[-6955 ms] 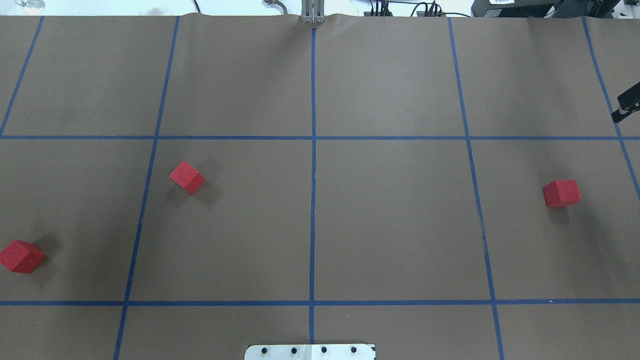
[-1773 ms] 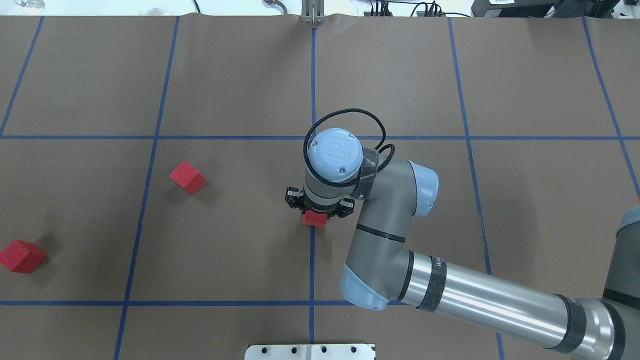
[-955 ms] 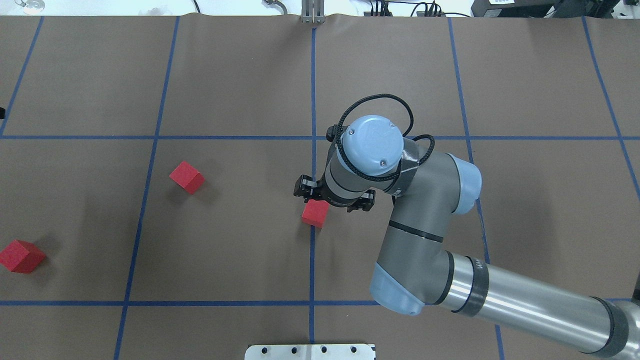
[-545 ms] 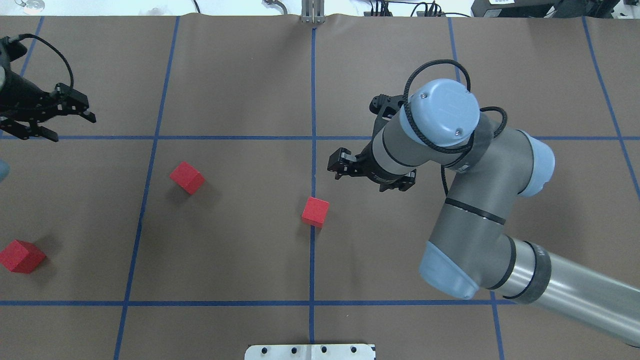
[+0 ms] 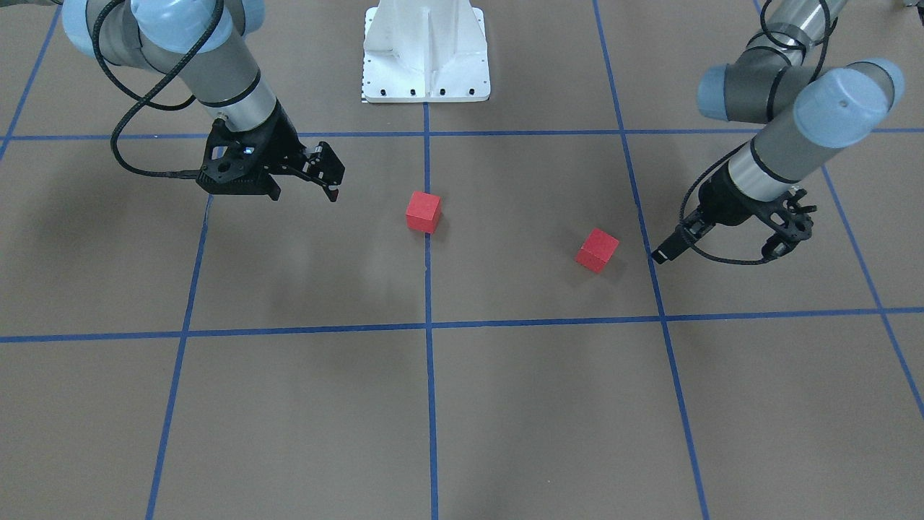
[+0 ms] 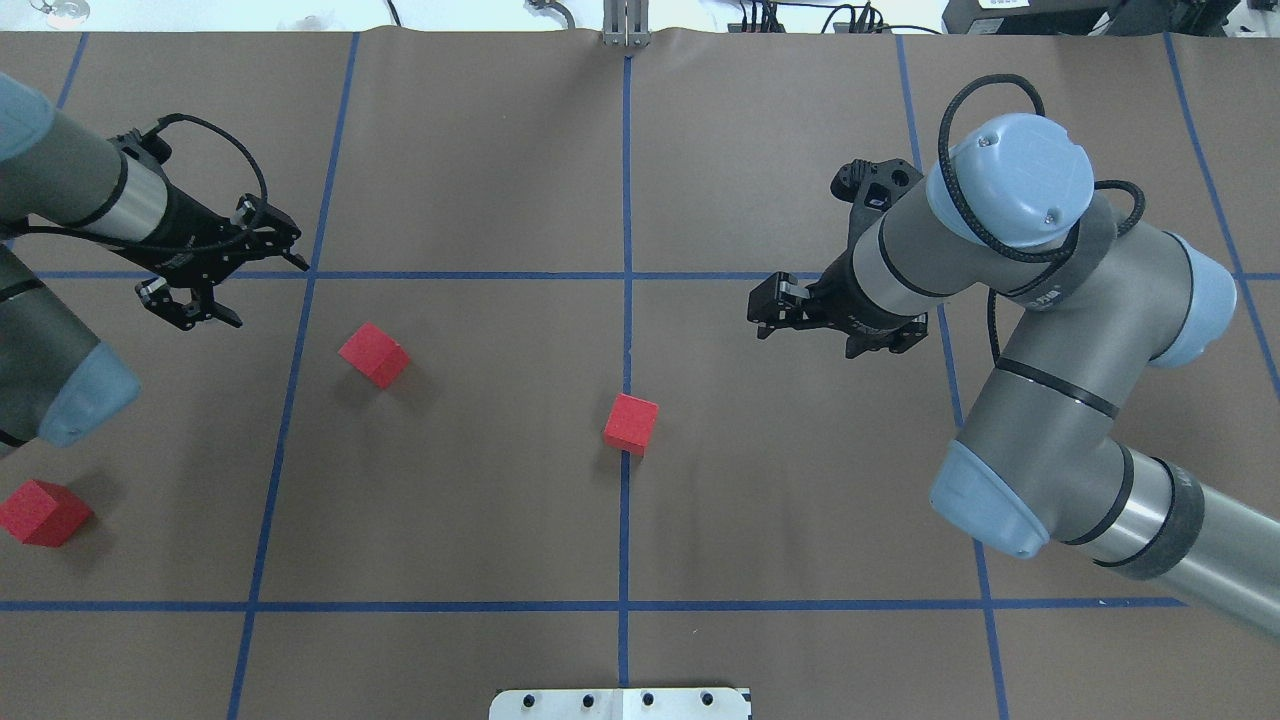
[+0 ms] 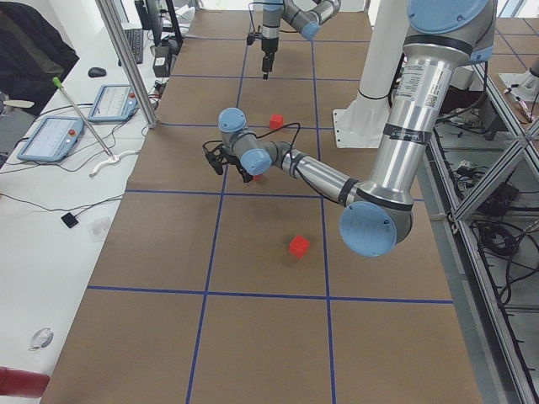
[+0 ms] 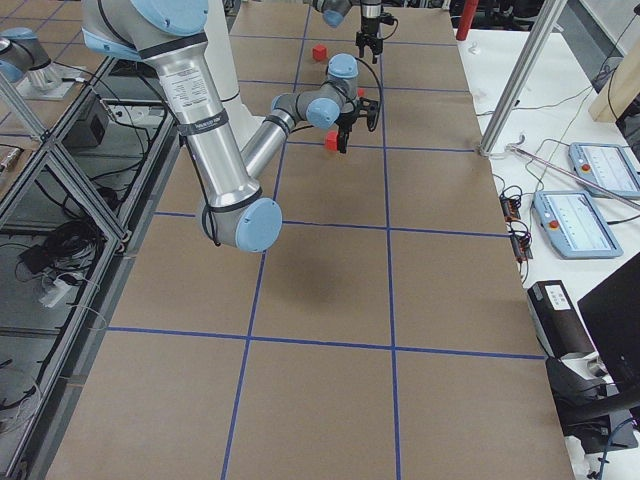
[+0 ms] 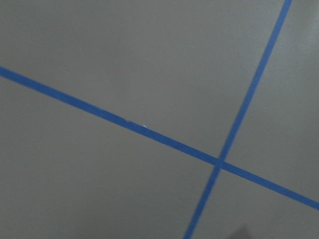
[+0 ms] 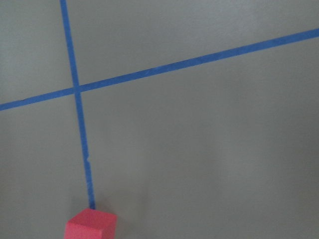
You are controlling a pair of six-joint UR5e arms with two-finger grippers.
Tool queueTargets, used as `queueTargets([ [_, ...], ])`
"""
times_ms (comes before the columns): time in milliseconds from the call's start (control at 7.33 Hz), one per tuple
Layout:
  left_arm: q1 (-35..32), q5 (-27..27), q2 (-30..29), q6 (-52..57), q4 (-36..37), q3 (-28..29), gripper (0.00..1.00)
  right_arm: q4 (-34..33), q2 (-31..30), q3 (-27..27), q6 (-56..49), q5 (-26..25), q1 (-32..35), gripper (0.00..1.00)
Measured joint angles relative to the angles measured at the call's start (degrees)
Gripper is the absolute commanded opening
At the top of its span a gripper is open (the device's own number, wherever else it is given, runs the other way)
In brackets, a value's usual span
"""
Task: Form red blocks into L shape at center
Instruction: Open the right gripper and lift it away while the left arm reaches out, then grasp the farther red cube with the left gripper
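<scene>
While both arms hang over the brown surface (image 6: 800, 520), none of the three red blocks is held and none touches another. The central red block (image 6: 631, 423) sits on the surface at its middle, on the blue tape line (image 6: 626, 150) that runs from the robot's edge to the far edge, with one corner turned slightly off that line. The second red block (image 6: 373, 354) lies well apart from it, toward the left edge and a little farther from the robot, turned at an angle to the grid. The third red block (image 6: 43, 512) lies close to the left edge, nearer the robot's edge than the other two, and is also turned at an angle. The right claw (image 6: 815, 328) hangs above the surface on the right side of the central block and beyond it, its fingers apart and holding nothing; the right wrist view looks down on a tape crossing, with the top of that block at the bottom border. The left claw (image 6: 268, 292) hangs near a tape crossing toward the left edge, beyond the second block and beside it, its fingers spread and holding nothing; its wrist view shows only two crossing tape lines on bare brown paper. The robot's white base plate (image 6: 620, 703) sits at the middle of the robot's edge.
</scene>
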Motion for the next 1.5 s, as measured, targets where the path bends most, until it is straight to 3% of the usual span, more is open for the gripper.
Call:
queueTargets([
  [273,4.54,4.84,-1.52,-6.69,0.67,0.69,1.0,0.15,-2.1,-0.11,-2.86,-0.21,0.81,1.0],
  [682,7.72,5.8,-4.76,-10.59,4.83,2.29,0.99,0.19,-3.37,-0.24,-4.87,-0.39,1.35,1.0],
  [955,8.1,5.84,-6.64,-10.76,5.27,4.39,0.9,0.22,-3.53,-0.25,-5.06,-0.38,1.47,1.0],
  [1227,8.2,5.91,-7.58,-10.84,5.34,5.84,0.0,0.23,-3.7,-0.26,-5.13,-0.38,1.56,1.0],
  [1500,8.29,5.97,-7.89,-11.38,5.36,6.16,0.0,0.23,-3.85,-0.28,-5.15,-0.44,1.62,1.0],
])
